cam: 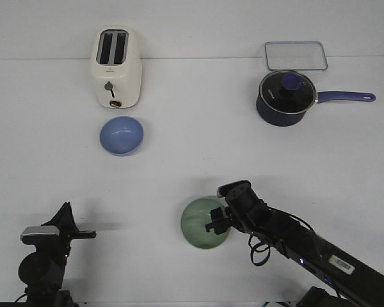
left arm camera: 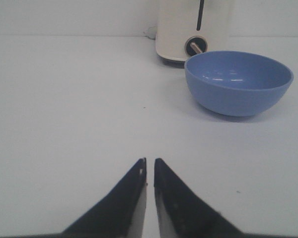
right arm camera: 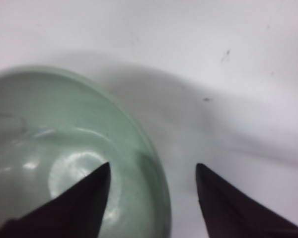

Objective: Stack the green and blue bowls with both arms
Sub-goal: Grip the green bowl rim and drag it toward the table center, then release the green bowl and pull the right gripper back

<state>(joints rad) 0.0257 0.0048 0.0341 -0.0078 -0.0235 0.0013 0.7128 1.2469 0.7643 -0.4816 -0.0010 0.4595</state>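
The pale green bowl (cam: 201, 223) sits near the table's front centre; it fills the near part of the right wrist view (right arm camera: 64, 158). My right gripper (cam: 216, 220) is open over the bowl's right rim, one finger above the inside, the other outside the rim (right arm camera: 154, 171). The periwinkle blue bowl (cam: 121, 135) sits upright in front of the toaster, also seen ahead in the left wrist view (left arm camera: 238, 82). My left gripper (cam: 83, 235) is shut and empty at the front left, held well above the table (left arm camera: 150, 161), well short of the blue bowl.
A cream toaster (cam: 116, 67) stands at the back left, just behind the blue bowl. A dark blue lidded saucepan (cam: 285, 97) with its handle pointing right and a clear lidded container (cam: 295, 55) sit at the back right.
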